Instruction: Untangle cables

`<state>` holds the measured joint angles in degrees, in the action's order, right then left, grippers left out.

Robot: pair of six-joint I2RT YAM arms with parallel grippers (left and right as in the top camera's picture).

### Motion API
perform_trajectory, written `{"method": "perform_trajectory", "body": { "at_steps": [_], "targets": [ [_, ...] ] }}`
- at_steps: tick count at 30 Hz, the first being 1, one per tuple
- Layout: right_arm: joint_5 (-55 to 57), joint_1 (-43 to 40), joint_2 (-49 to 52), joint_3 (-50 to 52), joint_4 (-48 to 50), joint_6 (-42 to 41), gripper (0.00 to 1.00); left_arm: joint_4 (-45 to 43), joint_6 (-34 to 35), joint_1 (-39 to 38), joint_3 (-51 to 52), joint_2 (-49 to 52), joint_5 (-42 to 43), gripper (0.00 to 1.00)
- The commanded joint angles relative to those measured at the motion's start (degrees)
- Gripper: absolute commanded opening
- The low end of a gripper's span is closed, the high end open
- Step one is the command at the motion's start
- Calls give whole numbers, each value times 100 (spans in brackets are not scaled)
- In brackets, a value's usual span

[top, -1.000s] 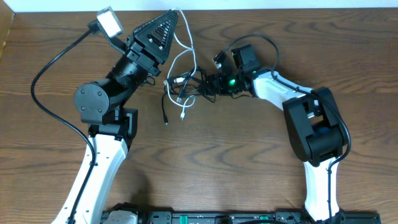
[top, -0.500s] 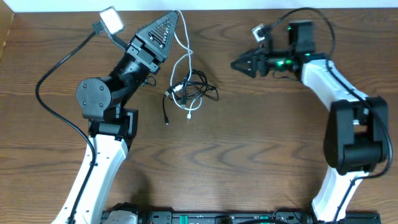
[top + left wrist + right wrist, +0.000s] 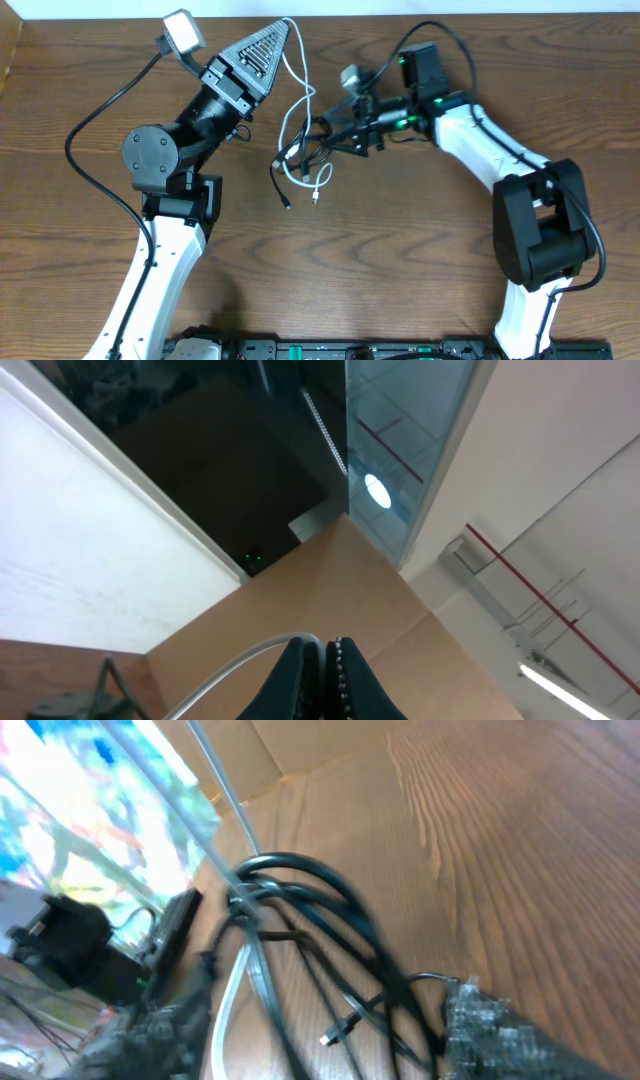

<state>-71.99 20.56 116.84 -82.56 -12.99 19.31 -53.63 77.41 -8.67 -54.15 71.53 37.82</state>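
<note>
The white cable [image 3: 302,72] runs from my left gripper [image 3: 284,24] at the table's far edge down into a tangle with the black cable [image 3: 312,140] at the centre. The left gripper [image 3: 322,652] is shut on the white cable [image 3: 240,662], with its tip raised. My right gripper [image 3: 335,135] is open at the right side of the tangle. In the right wrist view its fingers [image 3: 320,1040] straddle loops of the black cable [image 3: 320,885], with the white cable [image 3: 255,955] crossing them. A black plug end [image 3: 288,205] and a white plug end [image 3: 315,198] lie loose below the tangle.
The wooden table [image 3: 400,260] ends at a white strip along the far edge. A small lamp block [image 3: 180,32] sits on the left arm. The arms' own thick black wires arch beside each arm. A cardboard edge [image 3: 8,50] shows at the far left.
The right gripper swung away to the right half a second ago, and is now back at the tangle, open. The tangle has shifted slightly down and right. The left gripper has held still.
</note>
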Motion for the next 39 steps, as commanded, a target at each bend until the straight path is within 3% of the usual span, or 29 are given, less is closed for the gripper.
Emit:
{"method": "perform_trajectory", "body": {
  "at_steps": [1, 9, 11, 12, 13, 16, 19, 25, 36, 39],
  "targets": [
    [741, 144, 50, -15, 2, 199, 60, -68, 232, 24, -192, -83, 146, 7],
    [1869, 592, 50, -15, 140, 199, 48, -70, 367, 24, -192, -83, 181, 8],
    [2109, 680, 50, -15, 166, 197, 37, -76, 417, 24, -192, -83, 179, 7],
    [2323, 702, 50, -15, 170, 186, 22, -92, 417, 24, -192, -83, 181, 8],
    [2614, 723, 50, -15, 188, 28, 16, -92, 433, 24, -192, -83, 181, 8],
    [3792, 708, 50, -15, 323, -1117, 1, -203, 437, 24, -192, -83, 109, 7],
    [4671, 560, 50, -15, 354, -2210, 1, -407, 435, 61, -201, -83, -142, 7],
    [5263, 188, 50, 98, 24, -3309, 1, -459, 435, 544, -411, -92, -428, 7],
    [5449, -341, 50, 275, -422, -3504, 1, -273, 433, 1150, -619, -92, -426, 7],
    [5390, -369, 50, 275, -487, -3320, 9, 116, 376, 1150, -619, -92, -146, 7]
  ]
}}
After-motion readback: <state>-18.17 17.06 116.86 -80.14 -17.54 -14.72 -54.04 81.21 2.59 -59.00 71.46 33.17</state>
